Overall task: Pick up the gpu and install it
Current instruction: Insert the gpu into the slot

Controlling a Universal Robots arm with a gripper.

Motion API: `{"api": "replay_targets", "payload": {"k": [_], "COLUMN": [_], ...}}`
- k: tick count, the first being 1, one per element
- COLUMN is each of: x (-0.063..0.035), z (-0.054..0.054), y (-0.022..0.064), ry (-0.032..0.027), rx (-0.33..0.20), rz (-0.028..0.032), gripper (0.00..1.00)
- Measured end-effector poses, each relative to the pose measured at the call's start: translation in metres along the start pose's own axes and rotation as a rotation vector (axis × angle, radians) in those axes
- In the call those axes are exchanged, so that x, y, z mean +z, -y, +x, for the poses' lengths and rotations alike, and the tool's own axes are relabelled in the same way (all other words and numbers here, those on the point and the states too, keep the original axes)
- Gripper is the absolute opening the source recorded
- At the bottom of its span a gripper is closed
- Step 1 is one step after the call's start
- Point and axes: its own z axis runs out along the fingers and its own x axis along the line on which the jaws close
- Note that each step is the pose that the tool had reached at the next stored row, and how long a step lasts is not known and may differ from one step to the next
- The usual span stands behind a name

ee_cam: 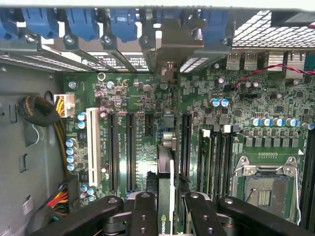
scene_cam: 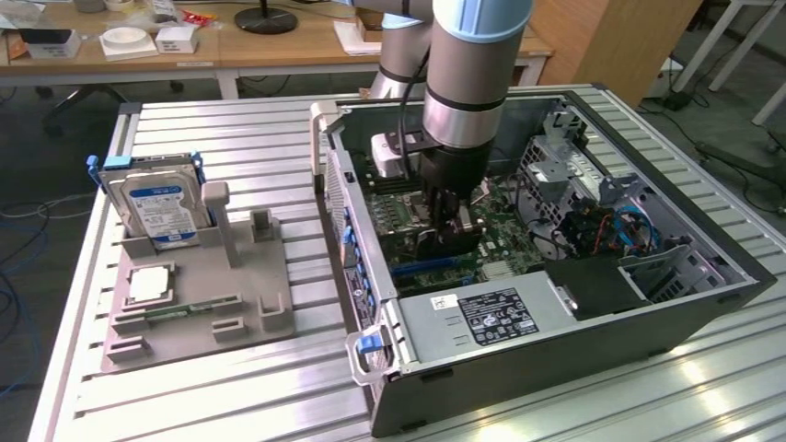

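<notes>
The gpu (ee_cam: 165,177), a thin dark card with a green logo on its upper edge, is seen edge-on in the wrist view, clamped between the black fingers of the gripper (ee_cam: 171,212). Its long axis runs parallel to the long black expansion slots (ee_cam: 130,147) and points toward the blue latches (ee_cam: 78,22) on the case's rear wall. It stands low over the green motherboard (ee_cam: 256,98). Whether its edge has entered a slot I cannot tell. The silver processor socket (ee_cam: 266,184) lies well to its right. In the exterior view the gripper (scene_cam: 448,221) is deep inside the dark open computer case (scene_cam: 687,313).
</notes>
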Motion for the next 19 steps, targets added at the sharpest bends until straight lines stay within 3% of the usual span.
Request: {"api": "replay_targets", "payload": {"k": [19], "x": [-0.0005], "z": [0.0036], "y": [0.0006], "ry": [0.0], "rx": [0.0], "rz": [0.0001], "gripper": [0.26]}}
